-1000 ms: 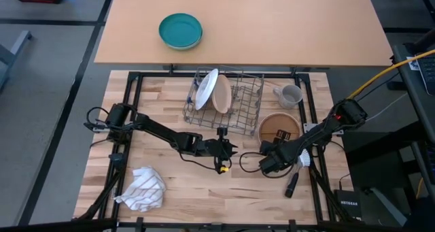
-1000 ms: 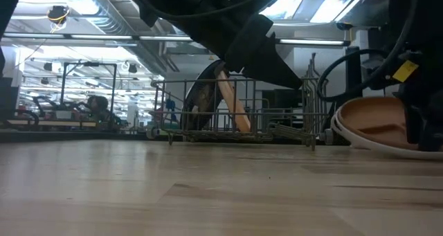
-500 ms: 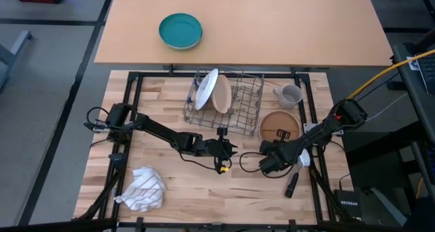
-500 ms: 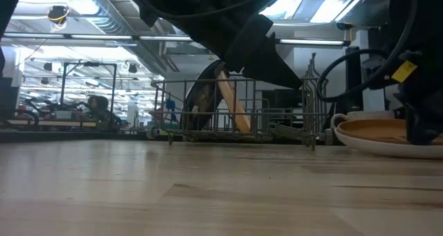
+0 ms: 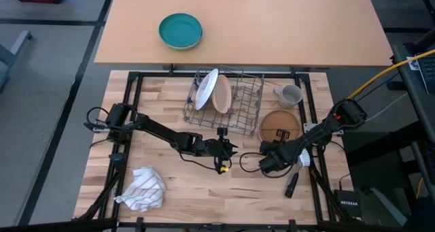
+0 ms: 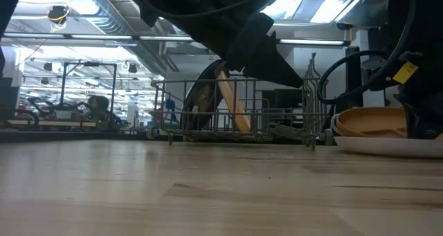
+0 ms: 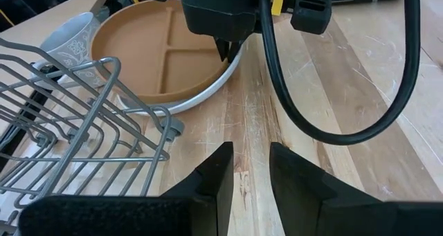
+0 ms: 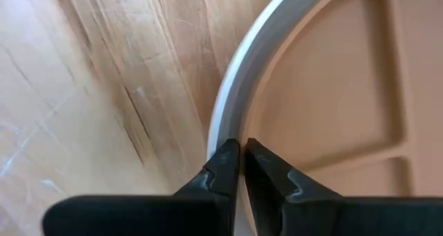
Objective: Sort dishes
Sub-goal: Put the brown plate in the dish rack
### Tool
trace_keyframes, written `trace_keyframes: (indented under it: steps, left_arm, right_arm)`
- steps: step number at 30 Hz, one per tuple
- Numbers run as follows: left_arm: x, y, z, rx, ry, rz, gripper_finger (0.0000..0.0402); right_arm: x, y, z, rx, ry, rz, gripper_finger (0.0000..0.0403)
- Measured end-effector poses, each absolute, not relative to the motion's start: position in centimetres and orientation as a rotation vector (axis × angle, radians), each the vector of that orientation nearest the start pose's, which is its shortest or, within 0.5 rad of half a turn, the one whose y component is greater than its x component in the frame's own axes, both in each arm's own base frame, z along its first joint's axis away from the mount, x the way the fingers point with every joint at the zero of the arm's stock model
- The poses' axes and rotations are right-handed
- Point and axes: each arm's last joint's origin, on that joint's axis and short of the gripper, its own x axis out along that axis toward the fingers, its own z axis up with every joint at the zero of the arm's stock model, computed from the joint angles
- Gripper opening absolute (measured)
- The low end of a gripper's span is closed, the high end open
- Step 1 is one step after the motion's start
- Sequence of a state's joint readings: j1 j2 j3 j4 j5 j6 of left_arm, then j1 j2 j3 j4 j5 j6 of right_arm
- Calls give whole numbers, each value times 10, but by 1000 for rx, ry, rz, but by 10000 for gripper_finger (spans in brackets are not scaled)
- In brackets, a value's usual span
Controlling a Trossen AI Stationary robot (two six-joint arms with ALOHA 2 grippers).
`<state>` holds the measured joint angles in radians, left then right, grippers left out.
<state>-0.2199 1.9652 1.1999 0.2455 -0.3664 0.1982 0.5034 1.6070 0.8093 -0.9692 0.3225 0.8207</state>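
The right claw (image 8: 241,160) pinched the rim of one tan bowl (image 5: 279,126) lying near the surface's (image 5: 177,177) right edge. The left claw (image 7: 248,168) hung slightly open nearby. One rack (image 5: 234,103) held two plates (image 5: 206,89). One mug (image 5: 291,95) stood behind the bowl.

In the low view the tan divided dish (image 6: 377,122) is cut off by the picture's right edge and partly hidden behind a dark arm. The dishes standing in the wire rack (image 6: 235,111) show only as edge-on shapes there, and part of the rack sits behind the arm crossing above. The right wrist view shows only a section of the dish's pale rim (image 8: 242,97); the rest runs out of frame. People in the room beyond the surface are too small to make out.
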Motion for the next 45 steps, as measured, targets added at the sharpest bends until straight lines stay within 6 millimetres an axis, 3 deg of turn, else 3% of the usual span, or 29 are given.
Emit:
trace_keyframes:
  steps: [11, 24, 32, 45]
  left_arm:
    - [414, -82, 174, 343, 513, 94, 84]
    - [414, -83, 178, 332, 492, 96, 84]
    - [406, -88, 208, 307, 413, 92, 84]
    - [389, -95, 245, 303, 354, 77, 84]
  right_arm:
    - [204, 101, 144, -76, 1489, -515, 13]
    - [218, 109, 188, -113, 1504, -537, 8]
    - [231, 117, 224, -76, 1493, -490, 5]
    - [230, 145, 306, -24, 1434, -379, 8]
